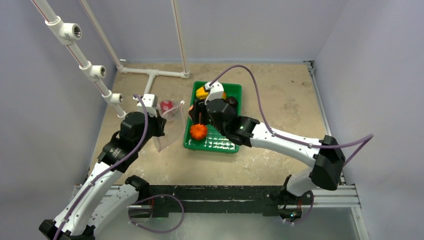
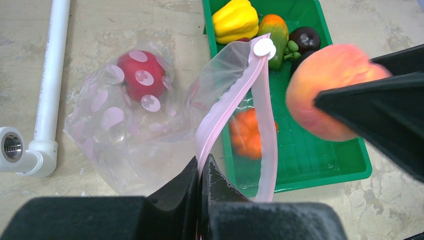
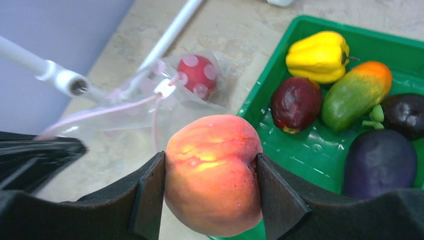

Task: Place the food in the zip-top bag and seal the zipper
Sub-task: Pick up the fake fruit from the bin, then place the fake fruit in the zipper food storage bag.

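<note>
Peach [image 2: 332,90] is sitting squeezed between the right gripper's [image 3: 211,192] jaws, hanging around the left edge of the green tray [image 2: 350,165], near the zip-top bag [image 2: 135,145] but not in it yet. Left gripper [image 2: 202,170] is clamping the pink zipper [image 2: 227,107], holding the mouth up, w/ a red tomato [image 2: 141,75] lying inside and the rest of the bag slumping on the table. Worry imo: only one spot of the strip is getting pinched, so the mouth is gaping as a skinny loop and the peach is looking fat vs that gap. If it's coming in off-centre it's prob going to be catching the strip, folding the mouth shut or tugging it out of the pinch, then dropping btw bag and tray. Small pumpkin, yellow pepper [image 2: 235,20] etc. are waiting in the tray.
</note>
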